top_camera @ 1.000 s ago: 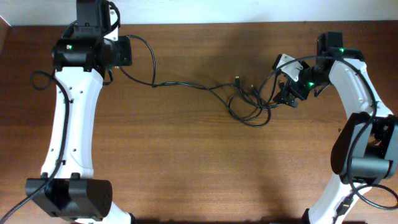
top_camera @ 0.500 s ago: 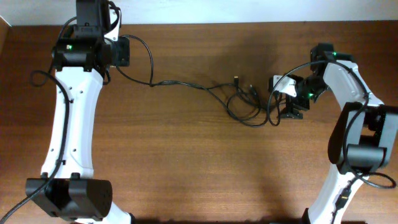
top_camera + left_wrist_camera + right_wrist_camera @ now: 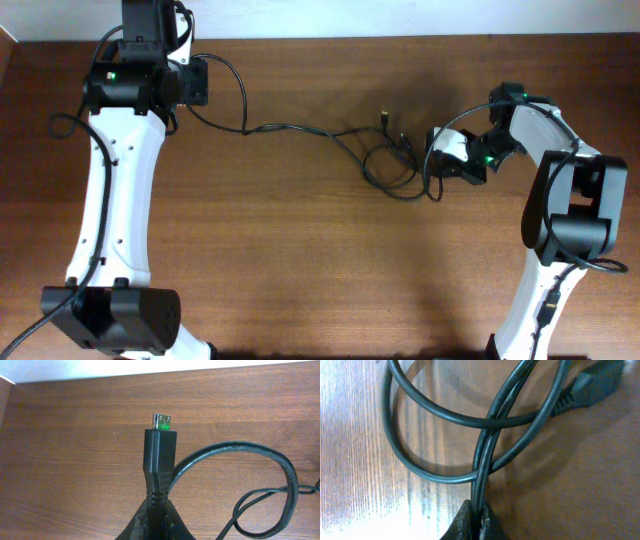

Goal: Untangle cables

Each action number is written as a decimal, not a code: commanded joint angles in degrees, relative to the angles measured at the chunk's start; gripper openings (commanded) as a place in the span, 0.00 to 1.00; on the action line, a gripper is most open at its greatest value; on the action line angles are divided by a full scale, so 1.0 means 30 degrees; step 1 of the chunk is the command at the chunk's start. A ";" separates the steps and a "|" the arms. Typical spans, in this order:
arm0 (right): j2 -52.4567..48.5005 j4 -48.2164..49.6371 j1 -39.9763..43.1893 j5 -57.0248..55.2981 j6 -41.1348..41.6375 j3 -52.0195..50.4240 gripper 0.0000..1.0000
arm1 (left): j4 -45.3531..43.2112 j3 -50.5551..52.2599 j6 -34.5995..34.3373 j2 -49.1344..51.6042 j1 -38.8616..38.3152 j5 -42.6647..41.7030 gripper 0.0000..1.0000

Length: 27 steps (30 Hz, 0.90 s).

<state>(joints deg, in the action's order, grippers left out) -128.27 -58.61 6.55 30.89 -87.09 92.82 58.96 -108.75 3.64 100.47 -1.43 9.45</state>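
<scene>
Thin black cables (image 3: pixel 392 165) lie knotted in loose loops on the brown wooden surface (image 3: pixel 300 270), right of centre and in its far half. One strand runs leftward from the knot to the left claw (image 3: pixel 200 83). That claw sits close to the far edge of the surface, where the wood meets a pale wall. It is clenched on the base of a black plug with a bright metal tip (image 3: pixel 161 452), which juts forward out of its fingers toward that edge. The plug's cord curves away to one side in a wide bend. The right claw (image 3: pixel 475 519), at the right side of the knot, is pinched tight on two strands lying side by side, and two more loops cross just beyond its fingertips. Bare wood stretches broadly between the two arms on the near side.
</scene>
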 commanded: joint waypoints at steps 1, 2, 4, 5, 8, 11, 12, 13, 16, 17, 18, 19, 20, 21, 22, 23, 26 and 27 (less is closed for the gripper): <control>0.0838 -0.0867 -0.0022 0.0131 0.1377 0.2040 0.04 | -0.0036 -0.0270 -0.0204 -0.0372 0.0102 0.0073 0.07; 0.1107 -0.1443 -0.0029 0.0131 0.1902 0.2710 0.04 | -0.0036 -0.0270 -0.0204 -0.0372 0.0102 0.0066 0.07; 0.1537 -0.1851 -0.0036 0.0117 0.2273 0.3694 0.04 | 0.0080 -0.0270 -0.0204 -0.0372 0.0102 -0.0226 0.07; 0.1530 -0.1566 -0.0015 0.0124 0.2280 0.3738 0.04 | 0.0102 -0.0270 -0.0204 -0.0372 0.0102 -0.0233 0.06; 0.1457 -0.1625 -0.0058 0.0131 0.2433 0.3730 0.04 | 0.0204 -0.0270 -0.0189 -0.0372 0.0102 -0.0211 0.06; 0.1457 -0.1785 -0.0051 0.0124 0.2426 0.3730 0.04 | 0.0306 -0.0270 -0.0197 -0.0372 0.0102 -0.0219 0.05; 0.1457 -0.1887 -0.0051 0.0124 0.2426 0.3730 0.20 | 0.0306 -0.0270 -0.0197 -0.0372 0.0102 -0.0219 0.05; 0.1457 -0.1909 -0.0051 0.0117 0.2426 0.3730 0.04 | 0.0328 -0.0270 -0.0197 -0.0372 0.0102 -0.0219 0.05; 0.1457 -0.1938 -0.0051 0.0117 0.2419 0.3730 0.04 | 0.0466 -0.0270 -0.0197 -0.0372 0.0102 -0.0219 0.05; 0.1457 -0.1989 -0.0051 0.0117 0.2419 0.3730 0.04 | 0.0459 -0.0270 -0.0197 -0.0372 0.0102 -0.0219 0.05; 0.1457 -0.1974 -0.0051 0.0124 0.2419 0.3730 0.04 | 0.0466 -0.0270 -0.0197 -0.0372 0.0102 -0.0226 0.05; 0.1457 -0.1923 -0.0051 0.0124 0.2426 0.3730 0.04 | 0.0459 -0.0270 -0.0197 -0.0372 0.0102 -0.0219 0.04; 0.1450 -0.1945 -0.0058 0.0124 0.2412 0.3541 0.10 | 0.0459 -0.0270 -0.0197 -0.0372 0.0102 -0.0219 0.05; 0.1399 -0.1953 -0.0058 0.0124 0.2412 0.3337 0.36 | 0.0459 -0.0270 -0.0197 -0.0364 0.0102 -0.0219 0.05; 0.1384 -0.1909 -0.0051 0.0124 0.2404 0.3191 0.39 | 0.0459 -0.0270 -0.0197 -0.0364 0.0102 -0.0219 0.05; 0.1384 -0.1821 -0.0051 0.0124 0.2324 0.2936 0.38 | 0.0459 -0.0270 -0.0197 -0.0364 0.0102 -0.0219 0.05; 0.1377 -0.1603 -0.0051 0.0124 0.2331 0.2630 0.37 | 0.0444 -0.0270 -0.0197 -0.0357 0.0102 -0.0219 0.04; 0.1370 -0.1537 -0.0051 0.0131 0.2331 0.2572 0.35 | 0.0452 -0.0270 -0.0197 -0.0357 0.0102 -0.0219 0.04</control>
<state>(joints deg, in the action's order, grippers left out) -125.75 -63.48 6.55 30.72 -79.75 101.38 60.38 -108.75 3.62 100.47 -1.43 9.21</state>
